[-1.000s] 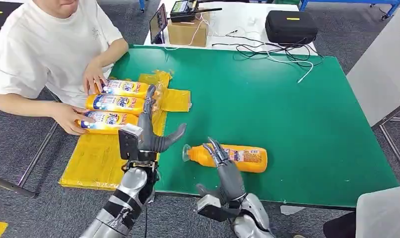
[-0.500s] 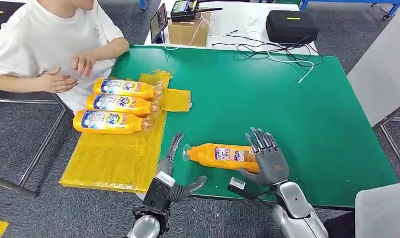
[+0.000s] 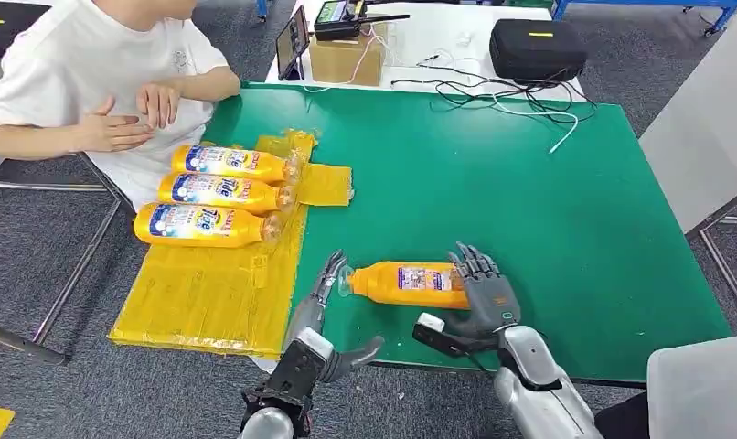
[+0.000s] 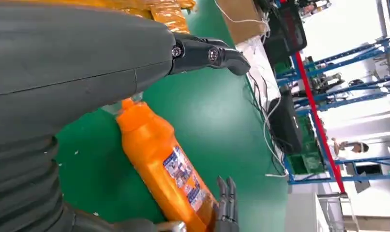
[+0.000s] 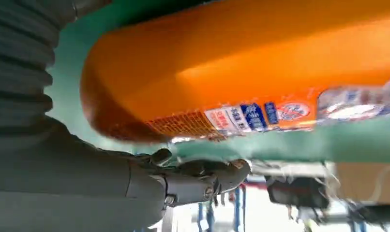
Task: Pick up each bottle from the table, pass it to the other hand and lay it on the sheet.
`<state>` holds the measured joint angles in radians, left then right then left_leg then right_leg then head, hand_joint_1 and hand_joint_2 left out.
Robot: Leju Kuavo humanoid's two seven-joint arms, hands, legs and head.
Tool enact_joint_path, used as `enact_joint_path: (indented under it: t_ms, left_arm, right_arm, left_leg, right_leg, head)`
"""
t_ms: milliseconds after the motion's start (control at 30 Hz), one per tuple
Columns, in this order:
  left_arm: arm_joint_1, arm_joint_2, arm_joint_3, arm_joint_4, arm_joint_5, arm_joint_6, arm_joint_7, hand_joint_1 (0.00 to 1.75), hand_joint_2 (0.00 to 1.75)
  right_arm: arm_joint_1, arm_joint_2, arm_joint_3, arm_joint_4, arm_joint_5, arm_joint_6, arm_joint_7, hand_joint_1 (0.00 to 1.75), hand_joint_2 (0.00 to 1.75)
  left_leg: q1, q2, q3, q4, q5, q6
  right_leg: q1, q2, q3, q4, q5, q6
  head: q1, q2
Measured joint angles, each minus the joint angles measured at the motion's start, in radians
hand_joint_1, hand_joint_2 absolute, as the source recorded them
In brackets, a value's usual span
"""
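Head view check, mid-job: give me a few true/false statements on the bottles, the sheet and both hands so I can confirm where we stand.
1. Three bottles lie on the yellow sheet. True.
2. The fourth bottle stands upright on the green table. False: it lies on its side.
3. The right hand is at the fourth bottle's base end. True.
4. The left hand grips a bottle. False: it holds nothing, its fingers near the cap end.
5. The person's hands rest on the sheet's bottles. False: they are held off the table.

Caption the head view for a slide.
Right hand open at the orange bottle on the green table; three bottles already on the sheet.
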<state>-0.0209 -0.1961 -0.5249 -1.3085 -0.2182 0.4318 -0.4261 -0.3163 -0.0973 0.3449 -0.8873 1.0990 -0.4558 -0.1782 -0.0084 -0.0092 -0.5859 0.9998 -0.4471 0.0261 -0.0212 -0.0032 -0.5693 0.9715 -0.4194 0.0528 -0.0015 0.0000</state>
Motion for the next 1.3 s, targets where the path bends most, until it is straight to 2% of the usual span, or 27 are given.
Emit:
enact_joint_path:
  t_ms: [167, 267, 400, 433, 467, 500, 767, 1133, 1233, 1300]
  left_arm:
    - [0.001, 0.002, -0.001, -0.02, -0.045, -0.007, 0.006, 0.0, 1.75]
    - [0.004, 0.004, -0.003, -0.028, -0.057, -0.009, 0.006, 0.0, 1.75]
    - [0.014, 0.008, -0.006, -0.047, -0.058, -0.052, 0.023, 0.0, 1.75]
    - [0.016, 0.008, -0.008, -0.053, -0.054, -0.061, 0.027, 0.0, 1.75]
    - [0.016, 0.009, -0.01, -0.057, -0.055, -0.064, 0.029, 0.0, 1.75]
    - [0.016, 0.01, -0.011, -0.06, -0.061, -0.064, 0.03, 0.0, 1.75]
    - [0.023, 0.013, -0.013, -0.085, -0.053, -0.125, 0.077, 0.0, 1.75]
    - [0.045, 0.013, 0.01, -0.1, 0.029, -0.136, 0.121, 0.0, 1.75]
    - [0.058, 0.013, 0.026, -0.088, -0.04, 0.027, 0.064, 0.0, 1.75]
    - [0.056, 0.013, 0.027, -0.071, -0.07, 0.103, 0.008, 0.0, 1.75]
  right_arm:
    - [-0.047, 0.016, 0.021, 0.049, -0.045, 0.095, 0.036, 0.0, 1.75]
    - [-0.066, 0.021, 0.026, 0.068, -0.05, 0.108, 0.055, 0.0, 1.75]
    - [-0.105, 0.032, 0.036, 0.103, -0.031, 0.132, 0.139, 0.0, 1.75]
    - [-0.118, 0.035, 0.04, 0.115, -0.022, 0.14, 0.162, 0.07, 1.75]
    - [-0.133, 0.04, 0.044, 0.127, -0.018, 0.149, 0.181, 1.26, 1.75]
    - [-0.145, 0.043, 0.045, 0.135, -0.016, 0.161, 0.193, 1.73, 1.75]
    - [-0.224, 0.072, 0.075, 0.204, -0.016, 0.327, 0.285, 1.75, 1.75]
    - [-0.246, 0.074, 0.102, 0.229, -0.016, 0.356, 0.309, 1.75, 1.75]
    - [-0.225, 0.074, 0.102, 0.225, -0.091, 0.376, 0.254, 1.75, 1.75]
    - [-0.221, 0.068, 0.096, 0.222, -0.206, 0.395, 0.144, 1.75, 1.75]
  left_leg:
    - [0.0, 0.002, 0.002, 0.0, 0.0, 0.0]
    - [0.0, 0.001, 0.002, 0.0, 0.0, 0.0]
    - [0.0, 0.005, 0.004, 0.0, 0.0, 0.0]
    - [0.0, 0.005, 0.004, 0.0, 0.0, 0.0]
    - [0.0, 0.005, 0.004, 0.0, 0.001, 0.0]
    - [0.0, 0.004, 0.004, 0.0, 0.001, 0.0]
    - [0.0, 0.004, 0.005, 0.0, 0.001, 0.0]
    - [0.0, 0.004, 0.007, 0.0, 0.001, 0.0]
    - [0.0, 0.004, 0.008, 0.0, 0.0, 0.0]
    - [0.001, 0.005, 0.012, 0.0, -0.002, -0.001]
  right_leg:
    - [0.0, 0.002, 0.001, 0.0, 0.0, 0.0]
    - [0.0, 0.002, 0.001, 0.0, 0.0, 0.0]
    - [0.0, 0.002, 0.002, 0.0, 0.001, 0.0]
    - [0.0, 0.002, 0.002, 0.0, 0.001, 0.0]
    - [0.0, 0.002, 0.002, 0.0, 0.001, 0.0]
    - [0.0, 0.002, 0.002, 0.0, 0.001, 0.0]
    - [0.0, 0.002, 0.004, 0.0, 0.001, 0.0]
    - [0.0, 0.002, 0.005, 0.0, 0.001, 0.0]
    - [0.0, 0.002, 0.005, -0.001, 0.001, 0.0]
    - [0.001, 0.003, 0.008, -0.001, 0.0, 0.0]
  head:
    - [0.0, 0.0]
    - [0.0, 0.0]
    - [0.0, 0.0]
    - [0.0, 0.0]
    - [0.0, 0.0]
    - [0.0, 0.0]
    - [0.0, 0.0]
    - [0.0, 0.0]
    - [0.0, 0.0]
    - [0.0, 0.0]
